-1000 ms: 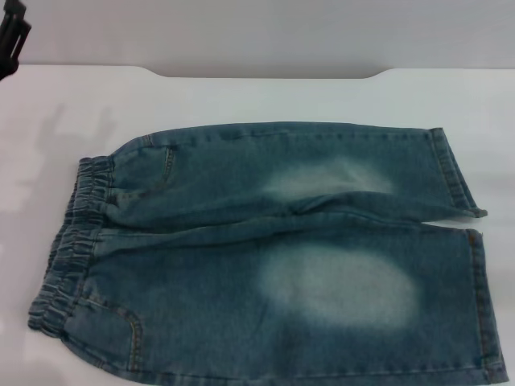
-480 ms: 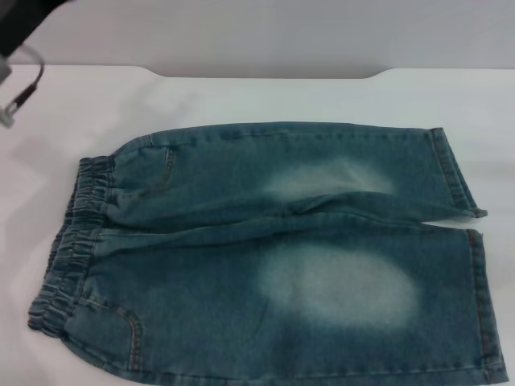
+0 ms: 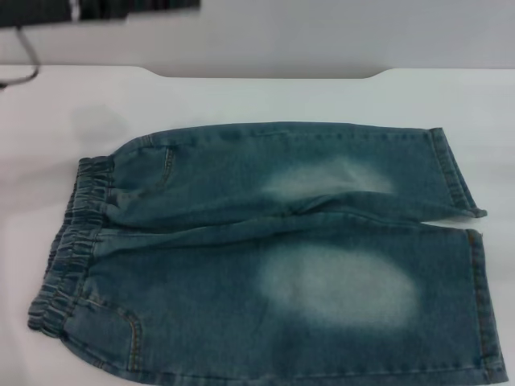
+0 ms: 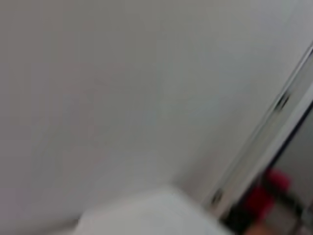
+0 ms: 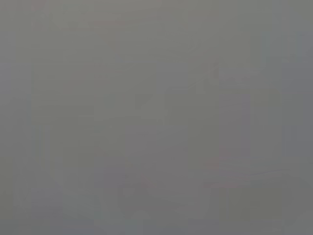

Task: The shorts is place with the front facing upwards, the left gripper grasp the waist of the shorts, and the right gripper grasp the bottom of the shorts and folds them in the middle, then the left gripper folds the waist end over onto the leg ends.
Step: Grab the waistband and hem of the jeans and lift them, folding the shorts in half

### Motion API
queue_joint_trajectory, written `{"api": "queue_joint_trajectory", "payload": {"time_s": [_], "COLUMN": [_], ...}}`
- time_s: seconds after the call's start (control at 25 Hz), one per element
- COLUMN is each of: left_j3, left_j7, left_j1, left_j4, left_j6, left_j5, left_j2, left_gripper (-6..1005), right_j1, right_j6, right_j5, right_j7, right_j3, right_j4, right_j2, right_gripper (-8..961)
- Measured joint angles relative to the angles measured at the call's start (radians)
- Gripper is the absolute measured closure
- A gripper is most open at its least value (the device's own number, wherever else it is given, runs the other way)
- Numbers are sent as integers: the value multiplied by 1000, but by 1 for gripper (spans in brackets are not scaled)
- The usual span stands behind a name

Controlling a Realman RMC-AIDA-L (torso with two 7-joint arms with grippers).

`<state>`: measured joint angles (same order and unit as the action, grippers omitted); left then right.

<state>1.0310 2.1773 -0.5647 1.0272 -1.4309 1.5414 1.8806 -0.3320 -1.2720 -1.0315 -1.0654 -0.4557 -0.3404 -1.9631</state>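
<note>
While the white table (image 3: 265,96) is unchanged, the shorts (image 3: 273,257) lie flat as before, waist (image 3: 68,257) at the robot's left, hems (image 3: 475,265) right. Left arm (image 3: 96,10) has swung across the top-left corner; whether its gripper is open cannot be told. Right gripper unseen.

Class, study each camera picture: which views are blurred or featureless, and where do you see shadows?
Head view: shorts fairly sharp, soft shadow on the table, left arm smeared along the top edge. Left wrist view: heavily blurred pale surfaces. Right wrist view: uniform grey, nothing recognisable.
</note>
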Motion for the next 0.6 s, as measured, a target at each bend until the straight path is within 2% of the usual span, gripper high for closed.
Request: {"api": "queue_joint_trajectory", "payload": {"time_s": [0.04, 0.08, 0.16, 0.32, 0.36, 0.4, 0.44, 0.48, 0.56, 0.6], "left_j3": [-30, -30, -84, -84, -182, -182, -245, -268, -268, -274], "left_j7": [119, 119, 187, 187, 220, 220, 240, 249, 249, 253], "left_j1": [15, 15, 30, 30, 61, 61, 111, 143, 143, 202], "left_j4": [74, 74, 121, 121, 173, 173, 220, 238, 238, 245], "left_j6": [-73, -73, -164, -164, -278, -278, -334, -356, -356, -376], "left_j5": [140, 140, 261, 261, 371, 371, 444, 471, 471, 486], "left_j2": [-3, -3, -4, -4, 5, 5, 11, 11, 11, 5], "left_gripper": [163, 163, 163, 163, 163, 163, 162, 162, 162, 162], "right_j1": [8, 13, 23, 19, 12, 5, -3, -11, -25, -31], "right_j6": [0, 1, 5, 15, 18, 25, 32, 40, 50, 53], "right_j5": [-7, -7, -6, -1, -1, -1, -2, -3, -3, -2], "right_j7": [0, 0, 6, 40, 56, 66, 70, 73, 80, 83], "right_j3": [1, 2, 10, 41, 52, 56, 59, 61, 62, 62], "right_j4": [-2, -1, -1, 5, 6, 7, 7, 7, 7, 7], "right_j2": [5, 7, 7, 4, 3, 3, 2, 2, 1, -2], "right_gripper": [331, 331, 331, 331, 331, 331, 331, 331, 331, 331]}}
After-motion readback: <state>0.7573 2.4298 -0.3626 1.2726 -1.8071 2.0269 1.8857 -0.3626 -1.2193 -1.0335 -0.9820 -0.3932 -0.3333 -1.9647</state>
